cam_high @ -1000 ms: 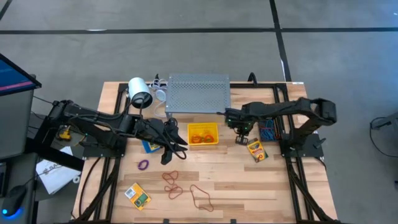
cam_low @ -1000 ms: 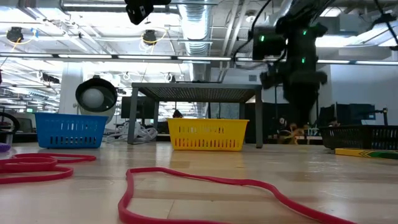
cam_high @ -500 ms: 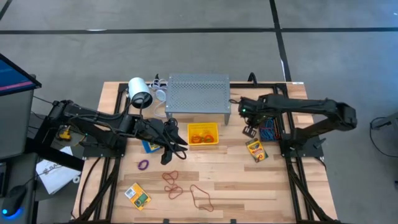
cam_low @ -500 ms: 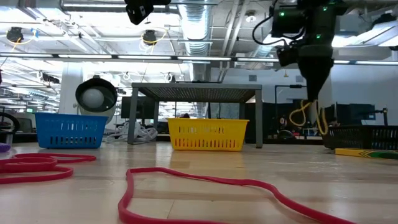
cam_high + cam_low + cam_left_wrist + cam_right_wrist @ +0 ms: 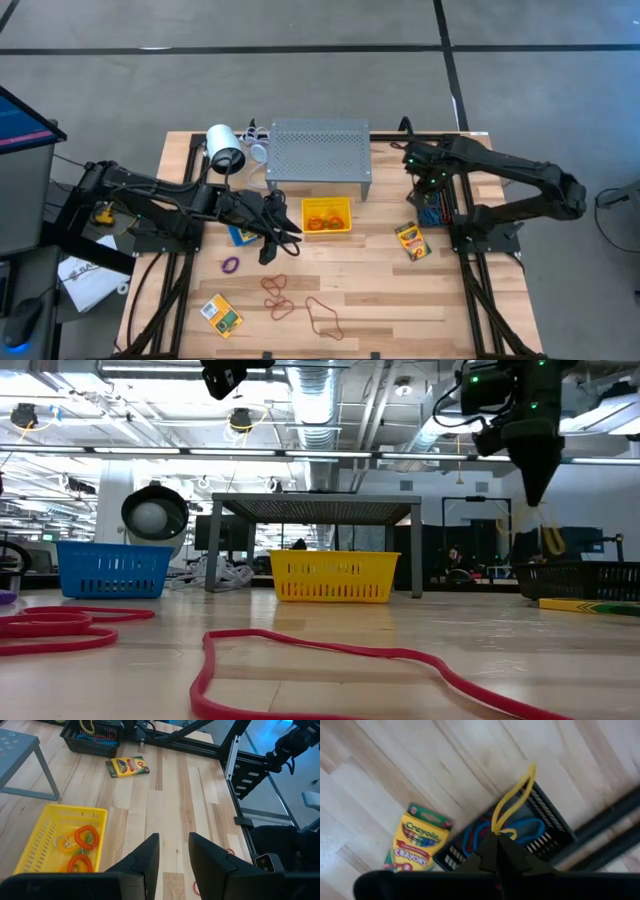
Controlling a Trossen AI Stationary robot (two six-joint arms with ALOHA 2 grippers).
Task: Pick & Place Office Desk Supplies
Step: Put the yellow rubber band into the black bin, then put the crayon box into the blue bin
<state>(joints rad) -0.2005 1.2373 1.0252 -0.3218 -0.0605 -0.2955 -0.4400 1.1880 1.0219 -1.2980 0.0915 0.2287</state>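
Two arms are seen in the high view. The left gripper (image 5: 272, 232) is held beside the yellow bin (image 5: 327, 216), with the blue bin (image 5: 240, 235) just under the arm. The right gripper (image 5: 432, 190) is positioned over the black bin (image 5: 432, 212) at the table's right edge. One crayon box (image 5: 410, 240) lies just in front of that bin; a second (image 5: 221, 314) lies near the front left. A purple band (image 5: 231, 265) and red and brown bands (image 5: 280, 297) are spread on the boards in front of the yellow bin.

In the low view, the right gripper (image 5: 540, 485) is raised above the black bin (image 5: 580, 578), with a yellow band (image 5: 548, 540) hanging from its tip. A red band (image 5: 330, 652) lies in the foreground.

In the left wrist view, the left fingers (image 5: 150, 857) are set apart, with nothing between them. Orange coils (image 5: 80, 847) lie in the yellow bin (image 5: 37, 850).

In the right wrist view, the right fingers (image 5: 492, 852) are pressed together on the yellow band (image 5: 515, 802), above blue bands (image 5: 520, 830) in the black bin (image 5: 550, 820).
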